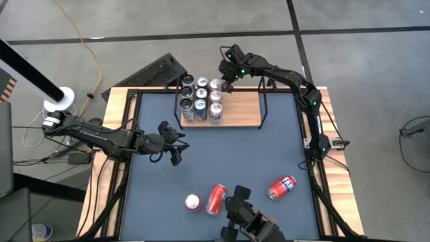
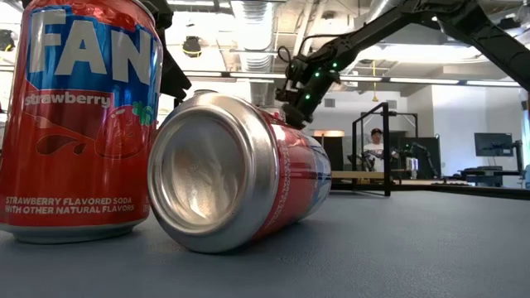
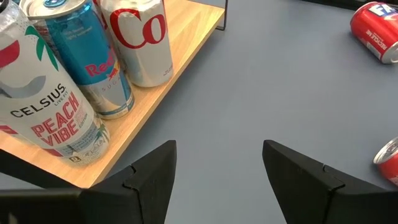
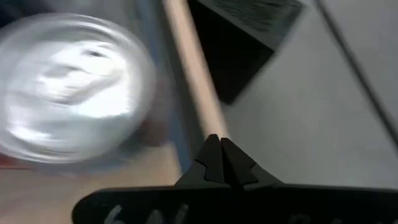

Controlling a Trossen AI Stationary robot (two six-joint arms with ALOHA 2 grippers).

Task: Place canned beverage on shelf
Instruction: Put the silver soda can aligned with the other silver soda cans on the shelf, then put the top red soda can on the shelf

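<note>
The shelf (image 1: 242, 113), a light-wood board with black rod uprights, stands at the table's far side. Several upright cans (image 1: 201, 101) fill its left half; the left wrist view shows a Celsius can (image 3: 43, 106), a blue can (image 3: 87, 62) and a white can (image 3: 140, 37) on the board (image 3: 177, 37). My right gripper (image 1: 227, 84) is shut, just right of the cluster's far-right can (image 1: 215, 85), whose blurred top (image 4: 68, 87) lies beside the fingertips (image 4: 217, 146). My left gripper (image 1: 176, 146) hovers open over the table's middle left, nothing between its fingers (image 3: 155, 180).
On the near part of the table stand an upright red can (image 1: 193, 202) and, next to it, a red can on its side (image 1: 216, 199). A Fanta can (image 1: 282, 187) lies at the near right. A dark gripper-like device reaches in at the near edge. The shelf's right half is bare.
</note>
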